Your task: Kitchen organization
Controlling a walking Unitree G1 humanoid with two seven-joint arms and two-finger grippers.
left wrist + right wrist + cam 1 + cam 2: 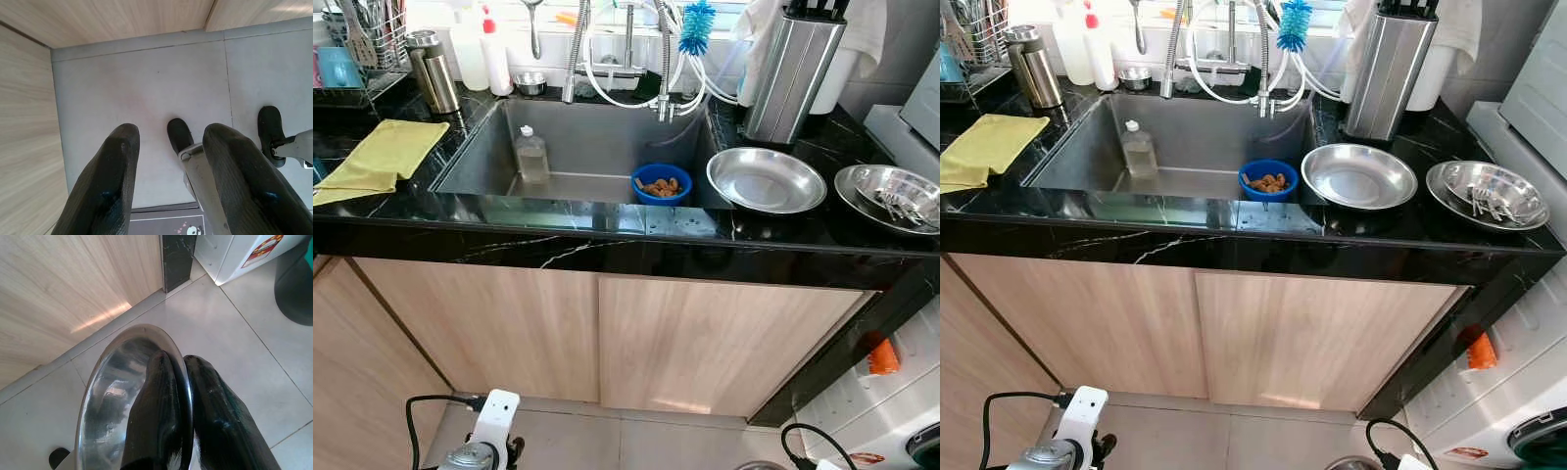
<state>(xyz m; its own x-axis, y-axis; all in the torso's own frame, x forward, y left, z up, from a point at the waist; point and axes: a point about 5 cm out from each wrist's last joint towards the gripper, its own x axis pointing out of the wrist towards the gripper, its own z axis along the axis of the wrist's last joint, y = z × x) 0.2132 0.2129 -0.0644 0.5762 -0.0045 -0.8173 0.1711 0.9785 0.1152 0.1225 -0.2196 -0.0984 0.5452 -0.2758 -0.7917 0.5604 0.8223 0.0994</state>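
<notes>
1. A black marble-patterned countertop (607, 240) runs across the head view above pale wood-grain cabinet doors (607, 338) and a grey tiled floor (146, 107).
2. In the right wrist view, the right gripper (183, 396) pinches the rim of a round, shiny steel dish (117, 391) between its closed black fingers, low over the tiles at the foot of the cabinets.
3. Two more steel dishes sit on the counter at centre right of the head view: an empty one (766, 180) just beside the sink, and one (891, 196) near the right edge holding cutlery.
4. The stainless sink (578, 152) at upper centre holds one clear plastic bottle (530, 155) and one blue bowl (662, 183) of brown pieces.
5. A folded yellow cloth (382, 157) lies at left; a steel knife block (793, 73) stands at upper right.
6. The left gripper (168, 181) hangs over the floor, its ribbed fingers spread wide and empty.
</notes>
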